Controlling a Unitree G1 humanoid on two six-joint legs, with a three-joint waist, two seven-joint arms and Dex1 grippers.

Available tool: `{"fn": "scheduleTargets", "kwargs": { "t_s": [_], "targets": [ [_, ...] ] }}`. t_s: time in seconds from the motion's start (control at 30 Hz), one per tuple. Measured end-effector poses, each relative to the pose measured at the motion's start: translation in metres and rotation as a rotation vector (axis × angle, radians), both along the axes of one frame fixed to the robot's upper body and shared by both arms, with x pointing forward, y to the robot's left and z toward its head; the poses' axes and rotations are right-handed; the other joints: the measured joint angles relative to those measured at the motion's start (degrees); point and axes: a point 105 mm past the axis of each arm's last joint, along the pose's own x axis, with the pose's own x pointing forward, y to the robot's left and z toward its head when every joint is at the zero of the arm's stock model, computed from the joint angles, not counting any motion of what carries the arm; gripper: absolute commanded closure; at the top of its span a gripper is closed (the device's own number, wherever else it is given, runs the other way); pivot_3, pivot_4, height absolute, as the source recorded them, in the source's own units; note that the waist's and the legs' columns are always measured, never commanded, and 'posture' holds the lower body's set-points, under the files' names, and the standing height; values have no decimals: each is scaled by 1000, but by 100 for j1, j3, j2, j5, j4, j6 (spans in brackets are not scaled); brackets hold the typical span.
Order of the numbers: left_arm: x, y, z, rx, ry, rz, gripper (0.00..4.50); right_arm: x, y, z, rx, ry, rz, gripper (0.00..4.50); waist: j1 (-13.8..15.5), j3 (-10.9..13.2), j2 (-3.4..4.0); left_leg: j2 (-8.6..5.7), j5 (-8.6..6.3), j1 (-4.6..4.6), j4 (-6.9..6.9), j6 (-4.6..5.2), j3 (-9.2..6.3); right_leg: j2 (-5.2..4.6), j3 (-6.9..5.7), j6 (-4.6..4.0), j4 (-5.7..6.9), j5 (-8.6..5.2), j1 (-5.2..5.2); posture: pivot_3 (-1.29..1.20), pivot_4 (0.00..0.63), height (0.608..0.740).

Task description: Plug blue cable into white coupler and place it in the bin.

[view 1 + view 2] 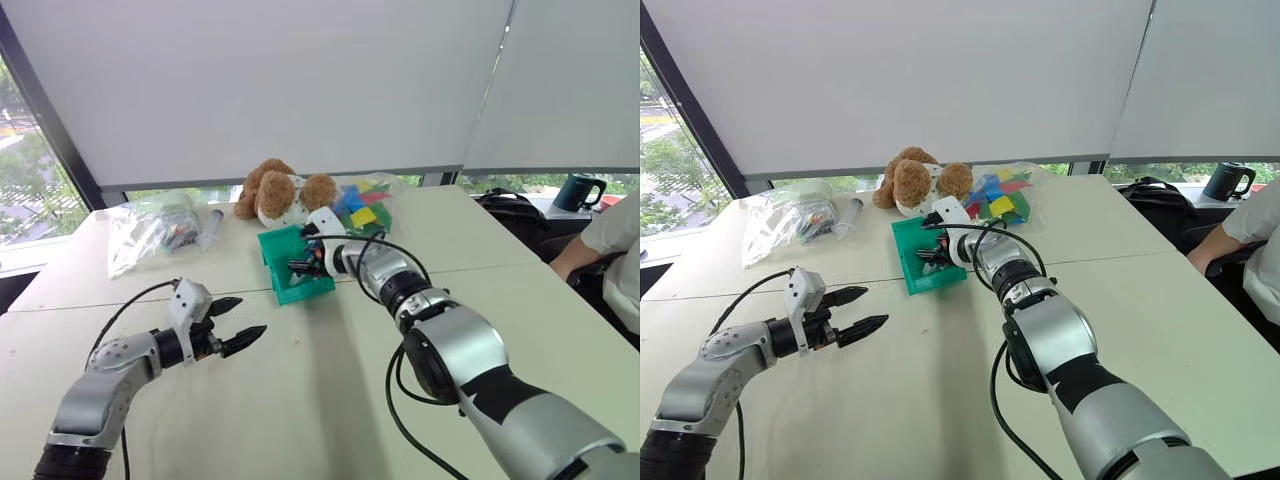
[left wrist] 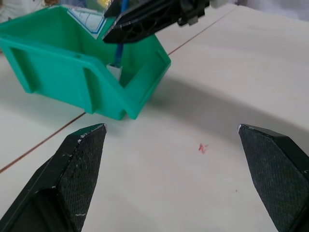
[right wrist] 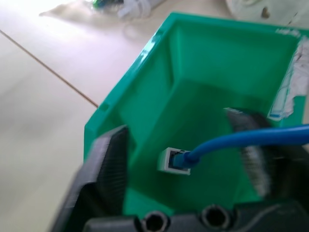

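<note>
On the table [image 1: 330,400], the bin [image 3: 203,53] holds the blue cable [image 3: 241,142], plugged into the white coupler [image 3: 170,159]. Right gripper [image 3: 186,154] sits inside the bin, jaws apart, apparently clear of the cable. Left gripper [image 2: 174,145] hangs nearby, jaws wide, empty.

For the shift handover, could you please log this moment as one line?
right gripper: open over bin | blue cable: plugged into white coupler, inside bin | left gripper: open, empty

Bright window daylight; wrist close-up blurred.
</note>
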Motion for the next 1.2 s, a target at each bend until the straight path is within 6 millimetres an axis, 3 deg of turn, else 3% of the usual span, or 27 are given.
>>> {"fn": "scheduleTargets", "kwargs": {
  "t_s": [0.13,0.27,0.33,0.5,0.67,0.77,0.93,1.07,1.2],
  "targets": [
    [0,-1,1,-2,4,5,0,6,-5,33,71,-63,-40,44,6,3,-2,-2,0,-1,1,0,0,0,0,0,-1,0,0,0,150,740],
    [0,-2,0,0,10,5,0,19,-49,87,144,-175,-162,44,45,19,-2,-9,4,-11,2,-7,-2,-5,-2,-1,-9,-1,0,0,150,740],
    [0,-4,0,1,15,1,0,21,-71,104,149,-211,-194,44,24,18,-3,-14,4,-10,1,-7,1,-5,0,0,-13,0,2,0,150,740],
    [4,-8,10,3,-14,-19,0,23,-124,95,83,-176,-265,44,12,21,-2,-14,4,-10,0,-6,16,9,0,0,-13,0,2,0,150,740],
    [4,-13,4,7,9,-44,0,12,-177,83,79,-94,-273,44,-3,34,12,-13,3,-6,-3,-6,23,20,6,1,-12,0,1,0,150,740],
    [5,-12,8,16,9,-55,0,-11,-180,86,105,-74,-89,44,10,37,14,-8,3,-4,-3,-5,20,26,5,2,-9,-1,1,0,150,740],
    [7,5,29,20,-5,-25,0,-81,-156,75,156,-34,221,44,18,50,32,-6,4,-5,1,-6,1,23,0,6,0,-2,1,0,150,740],
    [1,18,40,40,3,-9,0,-127,-144,62,151,-5,278,44,9,59,21,-6,6,2,8,-11,-3,22,2,6,0,-2,9,0,150,740],
    [-4,26,43,59,15,-7,0,-144,-138,43,170,50,228,44,15,69,11,-13,30,7,8,-52,5,22,2,4,-1,-3,14,0,150,740]
  ]
}}
